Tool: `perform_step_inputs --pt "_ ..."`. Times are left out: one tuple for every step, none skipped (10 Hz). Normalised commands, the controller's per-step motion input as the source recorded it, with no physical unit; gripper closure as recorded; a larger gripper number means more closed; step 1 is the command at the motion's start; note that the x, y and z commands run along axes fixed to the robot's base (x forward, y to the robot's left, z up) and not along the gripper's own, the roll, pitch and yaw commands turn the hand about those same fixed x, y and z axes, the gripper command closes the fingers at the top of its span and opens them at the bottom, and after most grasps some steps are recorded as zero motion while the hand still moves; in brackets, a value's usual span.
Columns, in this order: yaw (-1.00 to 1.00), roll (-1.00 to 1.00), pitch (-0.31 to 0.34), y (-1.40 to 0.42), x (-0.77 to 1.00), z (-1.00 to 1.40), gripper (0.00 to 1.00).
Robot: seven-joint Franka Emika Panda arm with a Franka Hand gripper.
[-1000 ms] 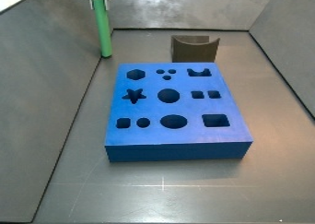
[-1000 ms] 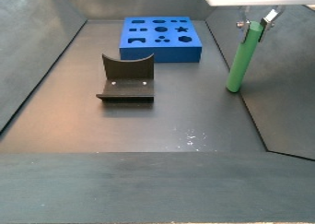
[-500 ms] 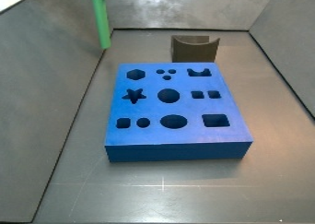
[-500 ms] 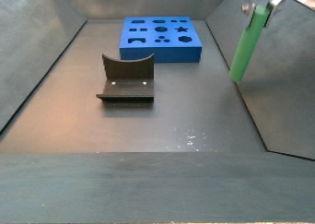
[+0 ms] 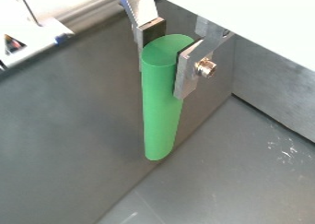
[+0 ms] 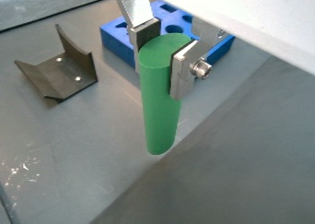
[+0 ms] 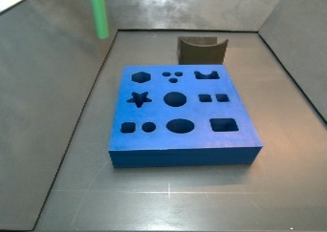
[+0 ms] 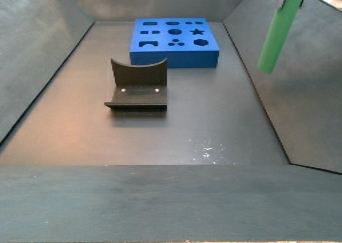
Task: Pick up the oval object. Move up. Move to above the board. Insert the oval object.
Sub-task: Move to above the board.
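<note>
The end effector (image 6: pixel 164 45) holds the oval object (image 6: pixel 157 99) tight near its top, and the peg hangs straight down, high off the floor. The fixture (image 8: pixel 138 84) stands nearer, the board (image 8: pixel 175 40) farther back. Keep the peg upright, go sideways slowly, and stop right above the board.

Gripper (image 5: pixel 170 41): silver plates (one screw)

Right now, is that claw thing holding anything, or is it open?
Gripper: closed on the green peg, which hangs upright between its jaws, lifted off the floor and off to the side of the blue board.
</note>
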Motion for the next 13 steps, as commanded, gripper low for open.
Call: perform_step_inputs --pt "-0.01 -0.22 0.147 -0.07 -0.38 1.00 1.00" --pt "-0.02 -0.18 0.116 -0.06 -0.40 1.00 1.00" --pt "-0.02 -0.15 0.100 -0.04 -0.43 0.95 1.00" --pt "-0.02 -0.12 0.079 -0.03 -0.43 0.73 1.00" --pt "-0.02 -0.11 0.069 -0.02 -0.43 0.56 1.00" --pt "-0.01 -0.10 0.063 -0.02 -0.43 0.40 1.00" --pt "-0.01 -0.09 0.062 -0.02 -0.42 0.25 1.00" --pt "0.00 -0.08 0.060 -0.01 -0.42 0.05 1.00" --pt "0.00 -0.08 0.060 -0.01 -0.41 0.01 1.00" --pt "0.00 -0.08 0.058 -0.01 -0.41 0.01 1.00" --pt "0.00 -0.08 0.058 -0.01 -0.41 0.01 1.00" --pt "0.00 -0.08 0.058 -0.01 -0.41 0.01 1.00" --pt "0.00 -0.08 0.058 -0.01 -0.41 0.01 1.00"
